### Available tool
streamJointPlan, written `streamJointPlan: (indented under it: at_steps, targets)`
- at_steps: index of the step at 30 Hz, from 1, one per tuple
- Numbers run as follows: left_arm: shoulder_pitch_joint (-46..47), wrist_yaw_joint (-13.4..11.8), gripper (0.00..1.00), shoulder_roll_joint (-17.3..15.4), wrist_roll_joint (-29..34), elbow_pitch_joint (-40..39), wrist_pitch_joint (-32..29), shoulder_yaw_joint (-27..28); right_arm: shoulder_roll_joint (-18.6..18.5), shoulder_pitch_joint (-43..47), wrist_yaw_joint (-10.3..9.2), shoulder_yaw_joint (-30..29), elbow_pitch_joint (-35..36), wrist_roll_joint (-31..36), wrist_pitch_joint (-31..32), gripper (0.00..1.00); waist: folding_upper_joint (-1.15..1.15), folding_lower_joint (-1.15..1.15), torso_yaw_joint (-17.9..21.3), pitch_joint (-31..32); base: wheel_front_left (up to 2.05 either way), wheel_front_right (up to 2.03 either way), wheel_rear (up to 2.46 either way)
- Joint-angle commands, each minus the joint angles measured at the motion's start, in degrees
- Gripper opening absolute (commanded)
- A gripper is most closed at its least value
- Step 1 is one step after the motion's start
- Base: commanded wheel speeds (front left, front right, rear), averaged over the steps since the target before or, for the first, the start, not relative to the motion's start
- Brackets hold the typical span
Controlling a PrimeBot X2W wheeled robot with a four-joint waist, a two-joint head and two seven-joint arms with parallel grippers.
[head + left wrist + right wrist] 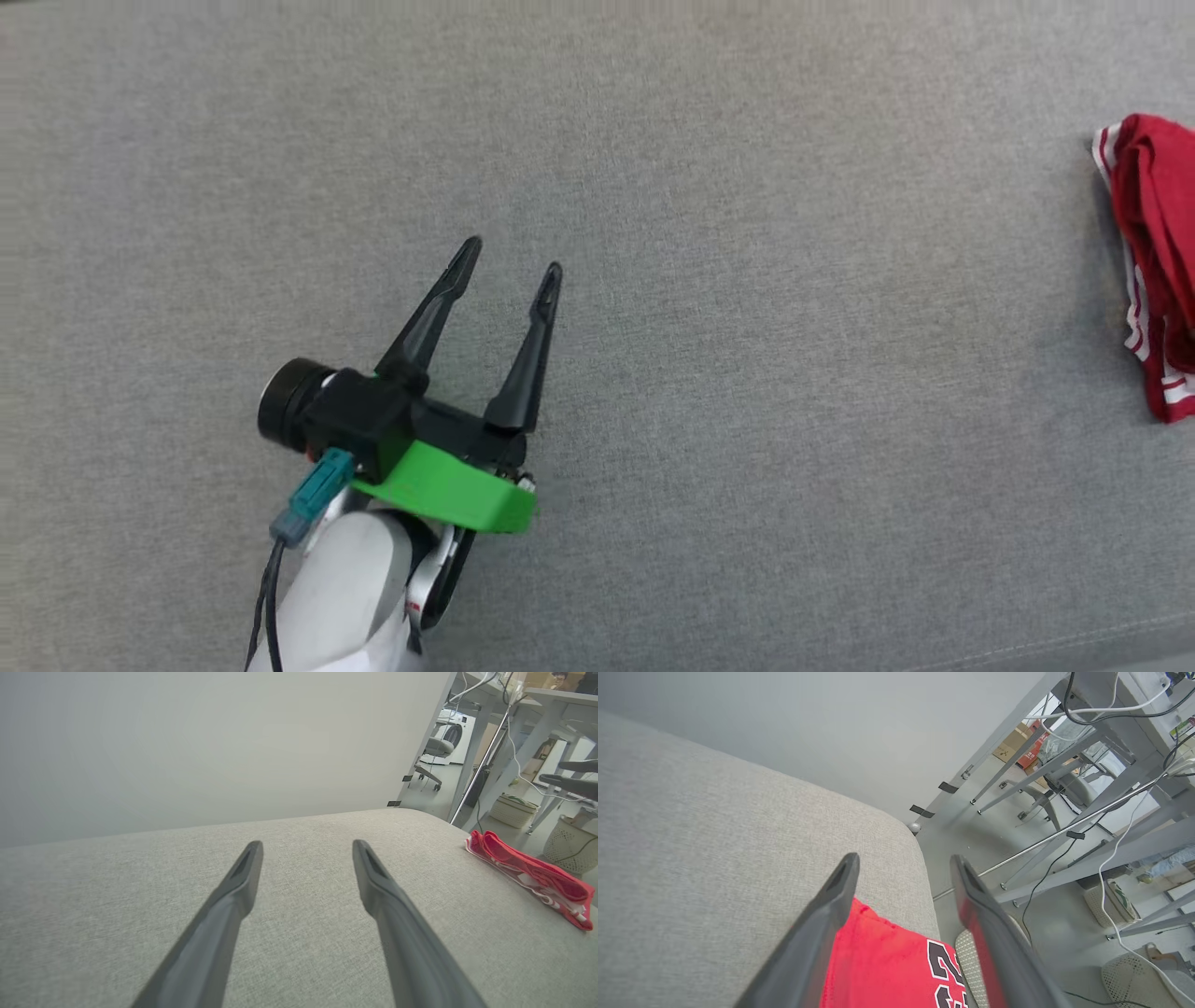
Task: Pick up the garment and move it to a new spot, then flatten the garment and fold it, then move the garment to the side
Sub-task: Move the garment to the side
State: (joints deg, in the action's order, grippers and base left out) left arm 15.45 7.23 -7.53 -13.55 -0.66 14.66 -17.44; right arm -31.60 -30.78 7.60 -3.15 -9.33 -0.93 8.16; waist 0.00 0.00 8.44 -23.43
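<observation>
Red jersey cloth, the garment [1158, 233] lies in a soft, rumpled fold at the right edge of the grey woven surface [747, 373]. It looks already folded and set aside, so little remains. Above it the right claw [904, 858] gapes empty; the left claw [512, 257] is spread mid-surface.

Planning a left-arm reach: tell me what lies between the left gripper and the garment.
Nothing visible does. Bare grey cushion runs from the open left gripper to the garment, far to its right.
</observation>
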Motion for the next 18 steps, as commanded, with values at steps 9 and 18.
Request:
streamJointPlan:
  at_steps: [9, 18]
  targets:
    - [-7.6, -0.4, 1.00, 2.0, -0.8, 5.1, 0.3, 6.0, 12.6, 12.3, -0.11, -3.7, 11.0, -7.2, -5.0, 1.00, 0.00, 0.00, -7.2, 15.4, 0.00, 0.00, 0.00]
    - [-12.5, -0.2, 1.00, 2.6, 0.5, 8.0, 0.3, 7.8, 20.4, 25.5, -0.11, -3.9, 13.1, -7.9, -14.2, 1.00, 0.00, 0.00, -10.7, 20.4, 0.00, 0.00, 0.00]
